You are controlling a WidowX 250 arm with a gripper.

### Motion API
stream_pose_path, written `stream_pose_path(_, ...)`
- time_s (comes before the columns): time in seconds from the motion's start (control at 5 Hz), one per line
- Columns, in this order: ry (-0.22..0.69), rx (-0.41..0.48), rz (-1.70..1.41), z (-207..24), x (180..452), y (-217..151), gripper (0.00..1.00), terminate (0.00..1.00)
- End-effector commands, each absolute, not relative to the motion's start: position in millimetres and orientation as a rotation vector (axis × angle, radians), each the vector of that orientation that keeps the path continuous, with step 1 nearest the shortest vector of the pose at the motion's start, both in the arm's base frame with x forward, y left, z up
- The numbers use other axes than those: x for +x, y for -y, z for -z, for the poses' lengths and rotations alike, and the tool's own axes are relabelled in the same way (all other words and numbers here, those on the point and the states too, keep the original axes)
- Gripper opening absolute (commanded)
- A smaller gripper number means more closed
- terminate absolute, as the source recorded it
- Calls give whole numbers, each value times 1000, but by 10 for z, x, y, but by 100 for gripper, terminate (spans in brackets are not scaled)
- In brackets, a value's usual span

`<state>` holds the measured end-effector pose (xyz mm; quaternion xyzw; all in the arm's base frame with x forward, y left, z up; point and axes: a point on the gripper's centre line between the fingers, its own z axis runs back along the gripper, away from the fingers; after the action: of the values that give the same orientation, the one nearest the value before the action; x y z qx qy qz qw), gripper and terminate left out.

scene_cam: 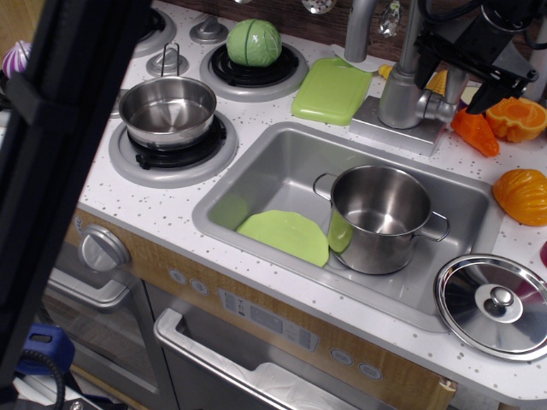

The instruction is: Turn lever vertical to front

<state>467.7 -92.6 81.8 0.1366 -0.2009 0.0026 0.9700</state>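
The lever [452, 92] is a short silver-grey bar joined by a stub to the right side of the cylindrical faucet base [399, 96] behind the sink. It stands roughly upright. My gripper [460, 72] hangs just above and around the lever's top, with its black fingers [426, 48] spread wide apart. It is open and holds nothing. The lever's upper end is partly hidden behind the gripper body.
A steel pot [380, 218] and a green plate [285, 236] lie in the sink [256, 184]. A pot lid [496, 303] is at the front right and orange food pieces [521, 118] at the right. A green board [332, 90], a cabbage [254, 42] and a stove pot [167, 109] are at the left. A dark post [60, 154] blocks the left.
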Motion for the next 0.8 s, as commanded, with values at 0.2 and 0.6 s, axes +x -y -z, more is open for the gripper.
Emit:
stream_pose_path(0.2,550,249,-4,-1283,4889,968,100,0)
stream_pose_path(0.6,555,227,8,-1216,4993,865,100,0)
